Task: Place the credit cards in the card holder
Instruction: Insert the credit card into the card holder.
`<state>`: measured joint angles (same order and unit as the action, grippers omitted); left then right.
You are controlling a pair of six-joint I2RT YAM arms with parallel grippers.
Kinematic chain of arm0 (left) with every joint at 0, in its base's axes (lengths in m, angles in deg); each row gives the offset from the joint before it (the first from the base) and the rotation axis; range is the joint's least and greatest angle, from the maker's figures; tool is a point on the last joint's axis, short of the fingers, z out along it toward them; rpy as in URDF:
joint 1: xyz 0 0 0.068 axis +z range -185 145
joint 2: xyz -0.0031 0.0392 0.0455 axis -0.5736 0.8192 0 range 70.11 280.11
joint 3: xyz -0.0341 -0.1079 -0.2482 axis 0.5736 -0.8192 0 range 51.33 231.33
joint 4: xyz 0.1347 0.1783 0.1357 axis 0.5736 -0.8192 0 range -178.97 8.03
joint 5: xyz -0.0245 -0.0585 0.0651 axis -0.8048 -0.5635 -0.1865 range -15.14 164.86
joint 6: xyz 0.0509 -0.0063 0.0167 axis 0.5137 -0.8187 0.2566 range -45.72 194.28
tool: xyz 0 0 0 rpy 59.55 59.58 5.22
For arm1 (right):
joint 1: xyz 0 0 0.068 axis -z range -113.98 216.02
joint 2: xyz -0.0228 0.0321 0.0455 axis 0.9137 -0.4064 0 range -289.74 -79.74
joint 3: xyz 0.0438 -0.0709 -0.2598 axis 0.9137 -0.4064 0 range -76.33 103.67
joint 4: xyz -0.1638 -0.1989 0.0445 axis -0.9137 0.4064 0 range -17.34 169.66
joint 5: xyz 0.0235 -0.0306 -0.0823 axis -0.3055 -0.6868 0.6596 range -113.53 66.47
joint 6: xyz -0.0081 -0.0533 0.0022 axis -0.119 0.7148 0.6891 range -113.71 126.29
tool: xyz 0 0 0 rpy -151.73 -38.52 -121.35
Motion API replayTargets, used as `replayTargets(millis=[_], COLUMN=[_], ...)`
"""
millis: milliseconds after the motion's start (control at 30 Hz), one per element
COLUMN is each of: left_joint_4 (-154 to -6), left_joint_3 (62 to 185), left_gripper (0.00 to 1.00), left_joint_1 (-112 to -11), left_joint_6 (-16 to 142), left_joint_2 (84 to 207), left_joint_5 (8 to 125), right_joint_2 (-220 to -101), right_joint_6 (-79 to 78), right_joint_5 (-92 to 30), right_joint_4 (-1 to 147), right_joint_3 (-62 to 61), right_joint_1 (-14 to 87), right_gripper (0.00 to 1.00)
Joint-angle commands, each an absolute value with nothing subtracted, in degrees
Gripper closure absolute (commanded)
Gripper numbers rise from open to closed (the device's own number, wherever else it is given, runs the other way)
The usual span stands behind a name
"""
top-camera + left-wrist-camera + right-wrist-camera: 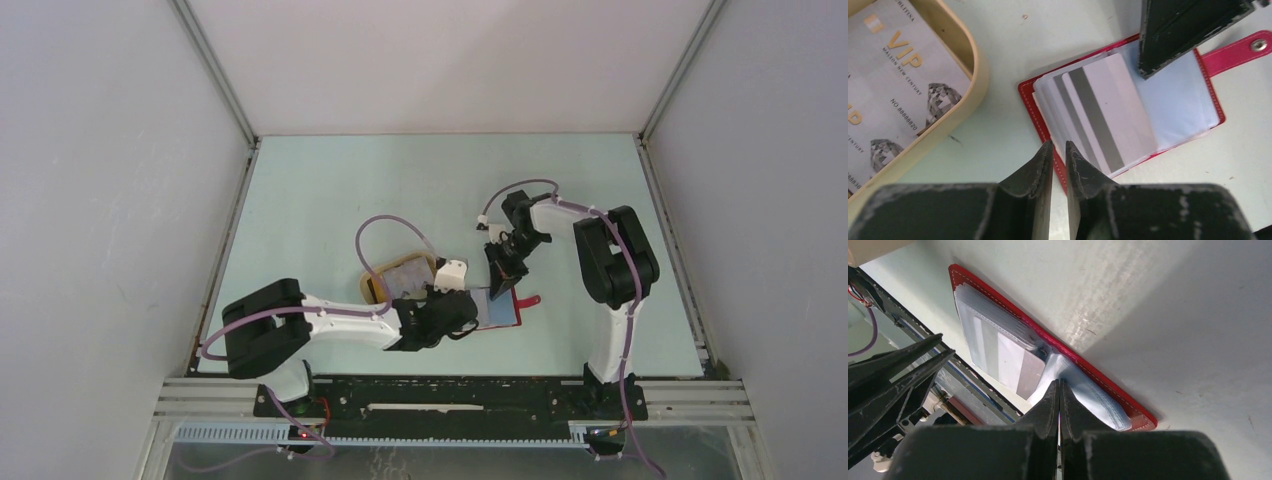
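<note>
- Pale green table [330, 200], closed in by plain white walls [120, 150], carries both arms, which meet near its middle.
- The red card holder [1028, 102] lies open and flat on the table, just ahead of the left gripper [1058, 147] and directly under the right gripper [1058, 385].
- The left gripper's jaws are drawn almost together, with only a narrow slit between the tips. The tips sit at the holder's near red edge, and a strip of red shows in the slit. I cannot tell whether they clamp that edge or only hover over it.
- The right gripper is clenched, its tips pressed together and touching the clear grey-blue pockets [1093, 395] near the holder's spine. The plastic bunches toward the tips, but I cannot tell whether a leaf is pinched.
- Several silvery cards [1103, 115] with grey stripes sit fanned in the pockets, just beyond the left fingertips and beside the right finger, which comes down on the pocket next to them.
- The snap tab [1238, 50] sticks out from the holder's far side, away from the left gripper and past the right finger.
- A beige tray [979, 70] sits ahead and to the left of the left gripper, apart from the holder. It holds pale VIP cards [893, 75], face up.
</note>
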<state>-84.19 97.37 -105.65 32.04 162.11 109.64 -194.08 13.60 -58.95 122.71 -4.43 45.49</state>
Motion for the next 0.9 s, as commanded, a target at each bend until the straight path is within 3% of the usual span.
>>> replayTargets(millis=[0,867], left_joint_4=[-86.04,-85.3], left_joint_3=[95.55,97.3], left_gripper=[0.8,0.83], left_joint_1=[-105.4,-105.4], left_joint_6=[29.02,29.59], left_joint_2=[161.36,165.27], left_joint_5=[112.04,107.94], right_joint_2=[-194.79,-194.24], right_joint_6=[12.98,11.06], right_joint_5=[-57.31,-68.97], right_joint_4=[122.68,121.2], right_joint_3=[-4.52,-4.52], right_joint_1=[43.82,42.23], right_gripper=[0.98,0.96])
